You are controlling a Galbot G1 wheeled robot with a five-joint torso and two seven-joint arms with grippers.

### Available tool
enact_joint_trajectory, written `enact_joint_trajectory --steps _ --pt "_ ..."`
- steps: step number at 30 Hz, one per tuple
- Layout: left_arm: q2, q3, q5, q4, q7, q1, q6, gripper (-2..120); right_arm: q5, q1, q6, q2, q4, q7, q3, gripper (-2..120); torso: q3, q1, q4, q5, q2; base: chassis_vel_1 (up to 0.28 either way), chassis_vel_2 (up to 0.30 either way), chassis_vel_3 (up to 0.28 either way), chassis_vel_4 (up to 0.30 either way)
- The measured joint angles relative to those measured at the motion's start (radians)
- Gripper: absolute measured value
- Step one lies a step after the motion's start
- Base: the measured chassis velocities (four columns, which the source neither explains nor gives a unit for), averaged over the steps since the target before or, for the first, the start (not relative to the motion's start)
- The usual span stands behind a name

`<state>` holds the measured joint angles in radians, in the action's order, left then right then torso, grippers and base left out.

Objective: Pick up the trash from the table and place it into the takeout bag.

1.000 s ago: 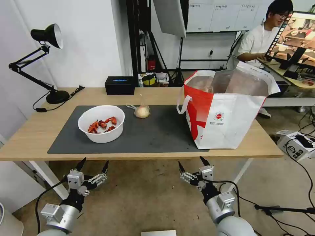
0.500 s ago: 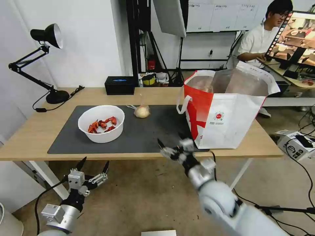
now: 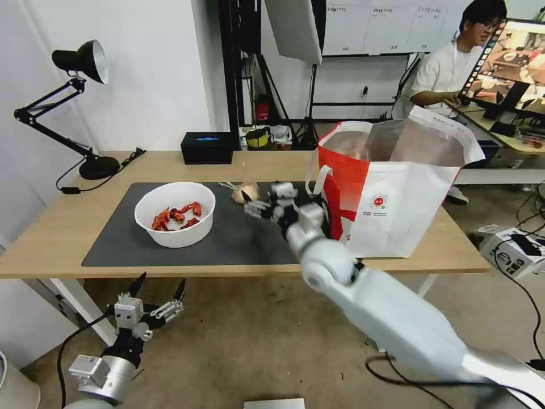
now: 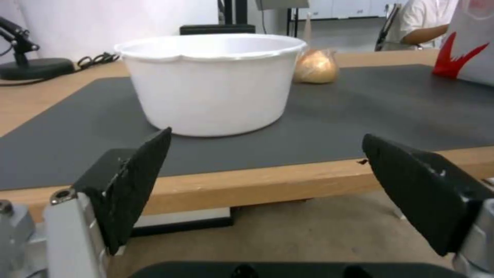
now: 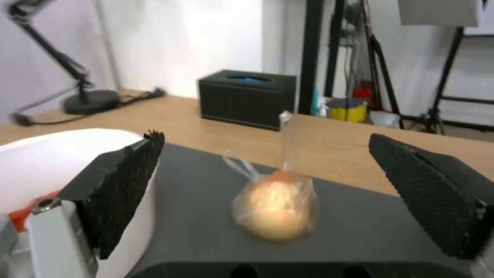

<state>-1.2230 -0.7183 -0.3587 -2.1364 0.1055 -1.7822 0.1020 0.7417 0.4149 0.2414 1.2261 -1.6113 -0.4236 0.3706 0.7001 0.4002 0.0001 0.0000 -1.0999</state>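
Just beyond the spread right end effector (image 5: 268,193) lies the small clear bag (image 5: 275,208).

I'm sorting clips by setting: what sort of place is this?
Probably a lab or studio staged as a dining spot: a softbox on light stands, a monitor behind, and the table holding the takeout bag.

Arms and hands, current pose
Right hand (image 3: 262,200): arm stretched forward over the surface, fingers spread wide (nothing held). Left hand (image 3: 159,288): low before the surface edge, pointing forward, fingers apart.
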Motion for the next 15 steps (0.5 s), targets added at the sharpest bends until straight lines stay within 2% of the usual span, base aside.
enact_joint_trajectory --steps 2,4,5,7,9,11,15 --pt "0.000 -0.003 -0.001 0.000 0.000 -0.001 0.001 100 0.000 -0.015 0.006 0.020 0.032 -0.001 0.001 100 0.000 0.000 0.0000 -0.0005 0.000 0.000 0.000 0.000 0.000" --pt "0.005 -0.008 -0.004 0.011 0.000 0.001 0.001 100 -0.001 -0.060 0.024 0.105 0.149 -0.009 0.001 100 0.000 0.000 -0.0001 -0.0002 0.000 0.000 0.000 0.000 0.000" --pt "0.005 -0.008 -0.004 0.011 0.000 0.001 0.001 100 -0.001 -0.060 0.024 0.105 0.149 -0.009 0.001 100 0.000 0.000 -0.0001 -0.0002 0.000 0.000 0.000 0.000 0.000" --pt "0.010 -0.009 -0.008 0.022 -0.001 0.007 0.003 100 -0.004 -0.091 0.027 0.177 0.255 -0.010 -0.003 100 0.000 0.000 0.0002 -0.0003 0.000 0.000 0.000 0.000 0.000" --pt "0.011 -0.009 -0.009 0.024 -0.001 0.009 0.003 100 -0.005 -0.097 0.028 0.189 0.278 -0.009 -0.004 100 0.000 0.000 0.0002 -0.0002 0.000 0.000 0.000 0.000 0.000" --pt "0.014 0.000 -0.015 0.033 -0.002 0.019 0.003 100 -0.007 -0.138 0.033 0.266 0.415 0.017 -0.010 100 0.000 0.000 0.0000 -0.0004 0.000 0.000 0.000 0.000 0.000" --pt "0.017 0.009 -0.018 0.046 -0.001 0.030 0.005 100 -0.037 -0.164 0.035 0.327 0.524 0.036 -0.028 100 0.000 0.000 0.0001 -0.0003 0.000 0.000 0.000 0.000 0.000"
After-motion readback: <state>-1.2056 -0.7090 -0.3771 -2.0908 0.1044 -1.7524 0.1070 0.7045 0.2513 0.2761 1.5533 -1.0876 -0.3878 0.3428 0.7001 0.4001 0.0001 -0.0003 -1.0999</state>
